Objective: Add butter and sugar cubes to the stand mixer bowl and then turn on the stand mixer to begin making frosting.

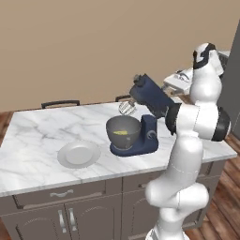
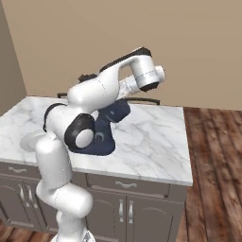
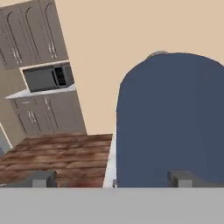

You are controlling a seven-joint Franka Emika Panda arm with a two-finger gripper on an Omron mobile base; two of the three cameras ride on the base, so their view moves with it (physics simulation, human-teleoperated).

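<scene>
The navy blue stand mixer (image 1: 149,123) stands on the marble counter (image 1: 37,136) with its head tilted up and its wire whisk (image 1: 126,108) lifted. Under the whisk sits the grey stand mixer bowl (image 1: 123,132), and the yellow butter (image 1: 121,133) lies inside it. The sugar cubes are hidden. My gripper (image 1: 166,87) hangs open just behind the raised head, close to it. In the hand view the gripper (image 3: 113,179) has both fingertips (image 3: 43,178) spread wide, and the mixer's blue head (image 3: 170,118) looms right before them. From the right base view my arm covers most of the mixer (image 2: 105,142).
A grey-white plate (image 1: 78,153) lies on the counter left of the mixer. Two chair backs (image 1: 60,103) stand behind the counter. A dark tall unit (image 1: 232,75) is at the right. Cabinets and a microwave (image 3: 48,77) are across the wooden floor (image 3: 57,153).
</scene>
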